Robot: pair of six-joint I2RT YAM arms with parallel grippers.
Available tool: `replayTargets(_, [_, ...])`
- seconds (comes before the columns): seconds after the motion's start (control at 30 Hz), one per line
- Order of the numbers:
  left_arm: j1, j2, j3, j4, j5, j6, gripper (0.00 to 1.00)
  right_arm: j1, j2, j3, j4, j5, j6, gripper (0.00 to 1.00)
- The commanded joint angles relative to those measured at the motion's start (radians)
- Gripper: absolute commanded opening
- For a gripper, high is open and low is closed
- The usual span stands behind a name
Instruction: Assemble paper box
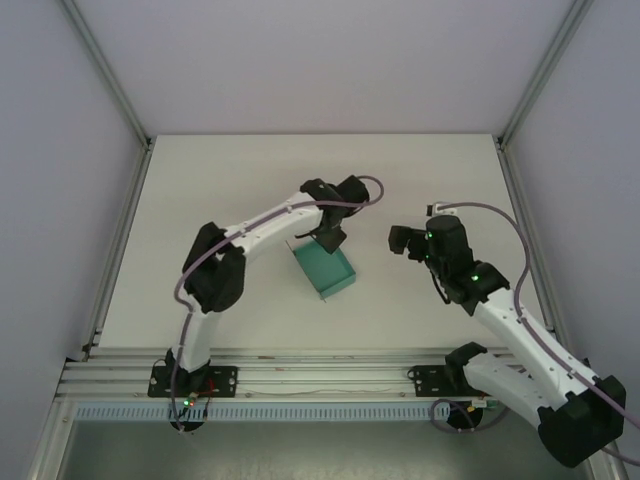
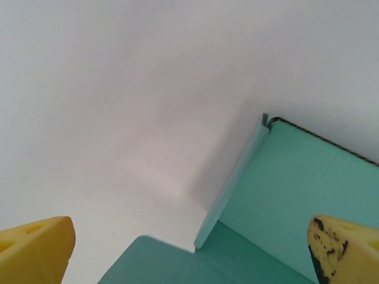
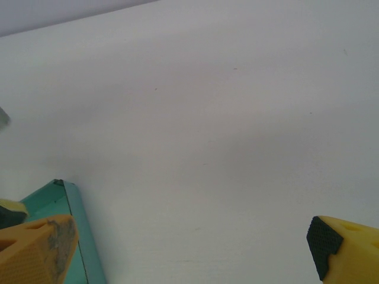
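The paper box (image 1: pixel 325 268) is a small shallow teal-green box lying on the white table (image 1: pixel 250 180) near the middle. My left gripper (image 1: pixel 327 240) hovers over its far edge. In the left wrist view the left gripper (image 2: pixel 189 254) stands open, its yellow fingertips (image 2: pixel 37 247) wide apart above a corner of the paper box (image 2: pixel 290 189), where a thin side wall stands beside a flat flap. My right gripper (image 1: pixel 398 240) is to the right of the box, apart from it. The right gripper (image 3: pixel 189 251) is open over bare table, with an edge of the paper box (image 3: pixel 80 231) at lower left.
Aluminium frame posts (image 1: pixel 110 80) and white side walls bound the table left and right. A metal rail (image 1: pixel 320 378) carrying both arm bases runs along the near edge. Bare table lies behind and on both sides of the box.
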State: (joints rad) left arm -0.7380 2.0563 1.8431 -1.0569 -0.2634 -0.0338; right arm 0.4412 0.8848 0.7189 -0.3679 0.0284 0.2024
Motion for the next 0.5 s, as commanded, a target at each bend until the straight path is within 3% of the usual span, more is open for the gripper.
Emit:
replayTargets(0.0, [0.002, -0.091, 0.003, 0.031, 0.032, 0.015, 1.0, -0.006, 0.007, -0.007, -0.004, -0.088, -0.084, 1.0])
replayTargets(0.07, [0.011, -0.227, -0.032, 0.072, 0.001, -0.018, 1.0, -0.007, 0.052, 0.019, 0.011, -0.176, -0.169, 1.0])
replayTargets(0.1, [0.027, -0.224, -0.069, 0.107, 0.0, -0.051, 1.0, -0.007, 0.092, 0.041, 0.02, -0.247, -0.236, 1.0])
replayTargets(0.17, [0.082, -0.339, -0.163, 0.191, 0.055, -0.111, 1.0, -0.007, 0.191, 0.089, 0.047, -0.349, -0.361, 1.0])
replayTargets(0.33, [0.281, -0.658, -0.563, 0.433, 0.157, -0.299, 1.0, 0.014, 0.555, 0.337, -0.057, -0.715, -0.899, 0.98])
replayTargets(0.4, [0.353, -0.765, -0.71, 0.484, 0.182, -0.358, 1.0, 0.059, 0.698, 0.46, -0.175, -0.726, -1.16, 0.98])
replayTargets(0.47, [0.414, -0.859, -0.834, 0.507, 0.2, -0.402, 1.0, 0.107, 0.846, 0.618, -0.295, -0.665, -1.298, 0.98])
